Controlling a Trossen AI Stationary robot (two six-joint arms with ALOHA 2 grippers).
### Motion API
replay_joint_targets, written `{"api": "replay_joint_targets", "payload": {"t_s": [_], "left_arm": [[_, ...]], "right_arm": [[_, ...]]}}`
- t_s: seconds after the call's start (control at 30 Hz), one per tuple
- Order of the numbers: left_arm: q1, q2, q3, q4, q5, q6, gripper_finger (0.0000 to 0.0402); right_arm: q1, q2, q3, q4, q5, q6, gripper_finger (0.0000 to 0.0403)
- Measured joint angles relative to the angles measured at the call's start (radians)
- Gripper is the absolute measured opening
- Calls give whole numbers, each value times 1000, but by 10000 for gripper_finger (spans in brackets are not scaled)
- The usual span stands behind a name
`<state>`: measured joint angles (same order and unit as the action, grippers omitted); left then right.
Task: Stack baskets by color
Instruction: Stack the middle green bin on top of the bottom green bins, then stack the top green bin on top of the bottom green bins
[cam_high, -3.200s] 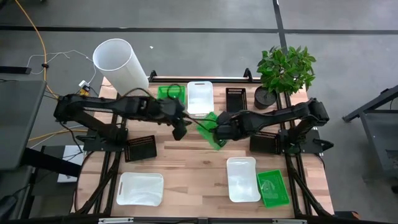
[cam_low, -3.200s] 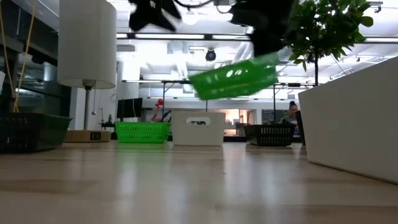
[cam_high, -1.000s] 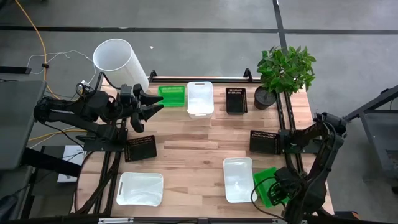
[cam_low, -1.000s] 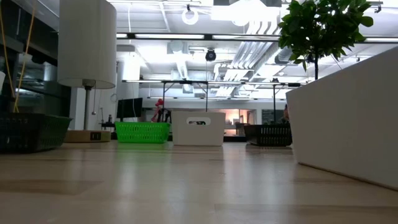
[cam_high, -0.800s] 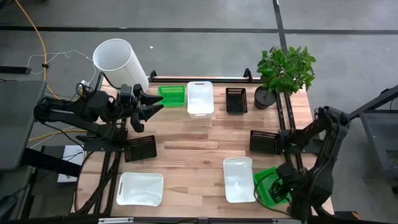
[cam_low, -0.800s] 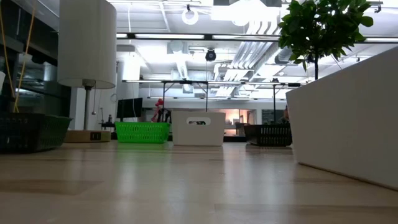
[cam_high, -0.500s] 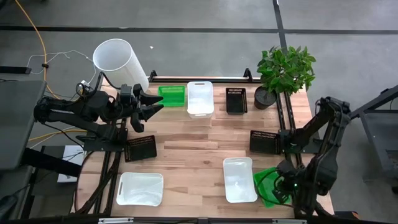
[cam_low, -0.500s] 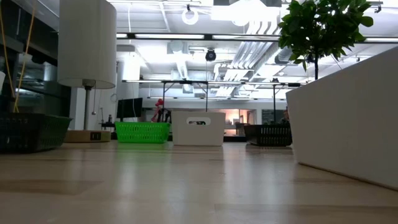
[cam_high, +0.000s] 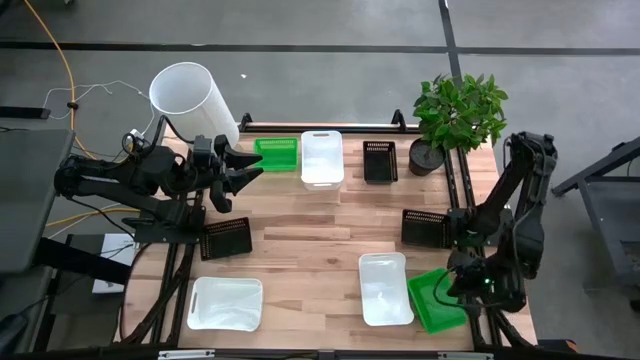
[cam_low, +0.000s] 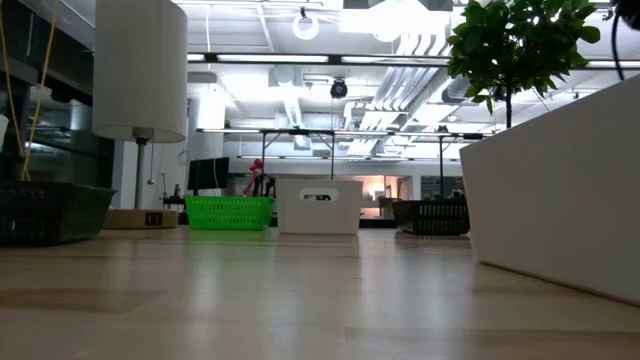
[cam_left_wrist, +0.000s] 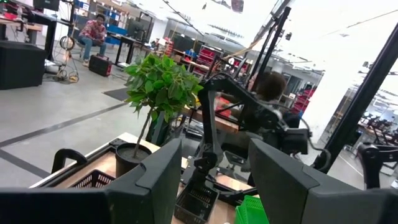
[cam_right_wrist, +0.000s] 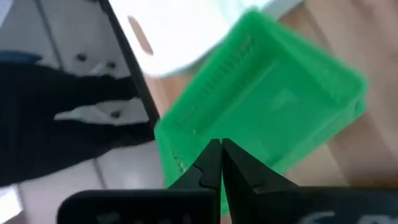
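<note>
- Green comes first: one green basket (cam_high: 437, 299) sits at the near right corner of the table, just beside a white basket (cam_high: 385, 289); whether a second green one is already nested inside it, I cannot tell.
- Another green basket (cam_high: 276, 152) lies at the far edge, touching a white basket (cam_high: 322, 157) there, so green looks half sorted at best.
- White is unstacked: a third white basket (cam_high: 226, 302) lies alone at the near left.
- Black is unstacked too, with three black baskets well apart: one at the far edge (cam_high: 379, 160), one at the right edge (cam_high: 424, 227), one on the left (cam_high: 226, 238).
- The right gripper (cam_right_wrist: 221, 163) hangs over the near green basket, its fingers pressed together and gripping nothing.
- The left gripper (cam_high: 240, 166) waits near the far green basket with its fingers partly open and nothing between them.
- A tall white cylinder (cam_high: 194, 103) crowds the left arm's corner, and a potted plant (cam_high: 455, 118) stands just beside the far black basket; both may hamper reaches there.
</note>
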<state>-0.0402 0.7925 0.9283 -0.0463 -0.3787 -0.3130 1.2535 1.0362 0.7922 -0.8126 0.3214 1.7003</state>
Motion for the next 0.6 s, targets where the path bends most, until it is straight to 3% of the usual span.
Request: {"api": "replay_joint_targets", "payload": {"t_s": [0.3, 0.47, 0.6], "left_arm": [[0, 0, 0, 0, -54, -16, 177], [0, 0, 0, 0, -60, -16, 177], [0, 0, 0, 0, -61, -15, 177]], "right_arm": [[28, -119, -271, 259, 4, -2, 0], [28, -162, -284, 277, 21, -8, 0], [20, -217, -214, 278, 157, -80, 0]]}}
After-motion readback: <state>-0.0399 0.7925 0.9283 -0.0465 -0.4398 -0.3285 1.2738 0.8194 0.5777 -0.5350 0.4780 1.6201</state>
